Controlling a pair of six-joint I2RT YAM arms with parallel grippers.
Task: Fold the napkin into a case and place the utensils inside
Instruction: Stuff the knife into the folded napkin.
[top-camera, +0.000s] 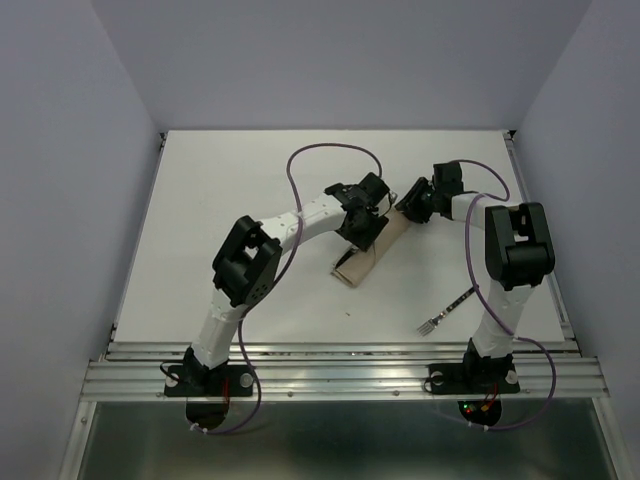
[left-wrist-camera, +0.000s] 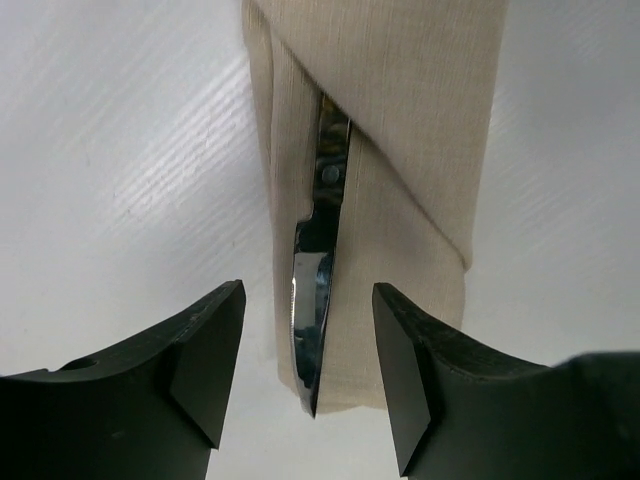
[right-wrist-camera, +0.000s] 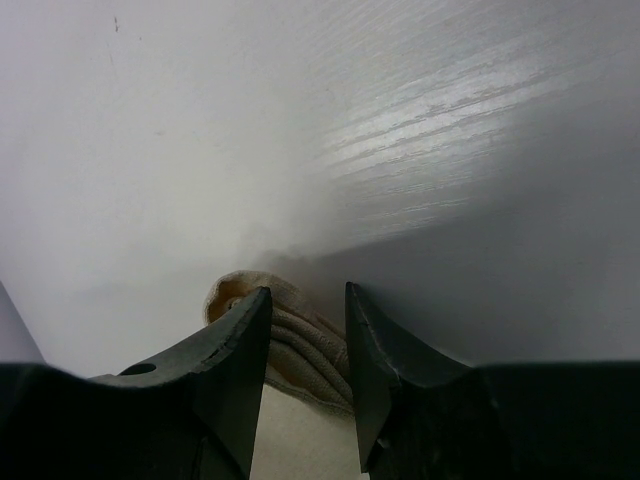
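Fork (top-camera: 445, 312) lies near-right on the bench (top-camera: 200, 220), well apart from the case (top-camera: 365, 255) — not yet in, so the job's approx. half done. Mid-bench, the knife (left-wrist-camera: 315, 290) sits in the case's slot w/ its blade poking out the open end. L fingers (left-wrist-camera: 205, 350) stand apart either side of the blade, gripping nothing. Farther on, R fingers (right-wrist-camera: 235, 350) are clamped on the case's bunched end — prob. pinning it so the cloth can't slide or unfold.

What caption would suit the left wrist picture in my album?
Open left tool hovers over the knife, half tucked into the folded napkin case.
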